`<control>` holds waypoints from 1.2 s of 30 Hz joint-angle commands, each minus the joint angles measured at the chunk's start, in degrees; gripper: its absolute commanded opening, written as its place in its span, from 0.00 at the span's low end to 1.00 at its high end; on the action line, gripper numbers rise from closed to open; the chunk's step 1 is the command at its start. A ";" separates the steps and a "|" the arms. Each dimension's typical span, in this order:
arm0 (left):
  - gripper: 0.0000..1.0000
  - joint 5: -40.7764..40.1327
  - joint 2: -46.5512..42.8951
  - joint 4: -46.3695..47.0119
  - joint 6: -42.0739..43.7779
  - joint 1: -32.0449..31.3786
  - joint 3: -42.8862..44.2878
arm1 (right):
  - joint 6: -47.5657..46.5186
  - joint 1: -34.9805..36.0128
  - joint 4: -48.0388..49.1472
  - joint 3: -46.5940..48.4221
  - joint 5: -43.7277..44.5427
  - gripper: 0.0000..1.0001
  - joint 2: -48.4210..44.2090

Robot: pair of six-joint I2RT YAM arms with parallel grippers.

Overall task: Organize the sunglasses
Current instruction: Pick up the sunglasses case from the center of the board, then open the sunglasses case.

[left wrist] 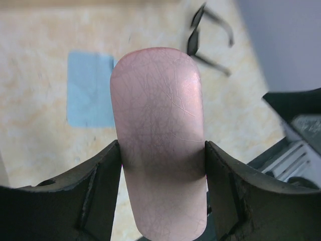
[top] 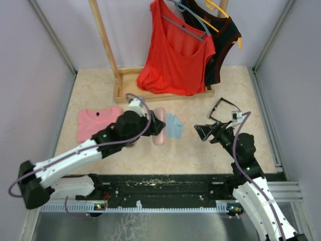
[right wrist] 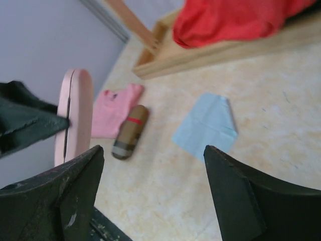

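One pair of sunglasses (top: 221,107) with a thick black frame lies on the table at the right, arms unfolded; the left wrist view shows the sunglasses (left wrist: 201,34) beyond the case. My left gripper (top: 156,125) is shut on the oblong pink case (left wrist: 158,120), with both jaws pressed against its sides. In the right wrist view the pink case (right wrist: 75,113) stands on edge above the table. My right gripper (top: 201,131) is open and holds nothing, just in front of the sunglasses; between its fingertips (right wrist: 153,149) the table shows with the light blue cloth and the brown case.
A light blue cloth (top: 174,125) lies beside the pink case. A brown plaid case (right wrist: 129,131) and a folded pink shirt (top: 95,123) lie to the left. A wooden rack (top: 165,93) with a red top (top: 175,55) stands at the back.
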 commanded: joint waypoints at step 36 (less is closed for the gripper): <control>0.00 44.36 -28.61 32.41 17.07 4.00 0.90 | -7.16 41.87 50.98 25.13 -11.91 0.99 31.94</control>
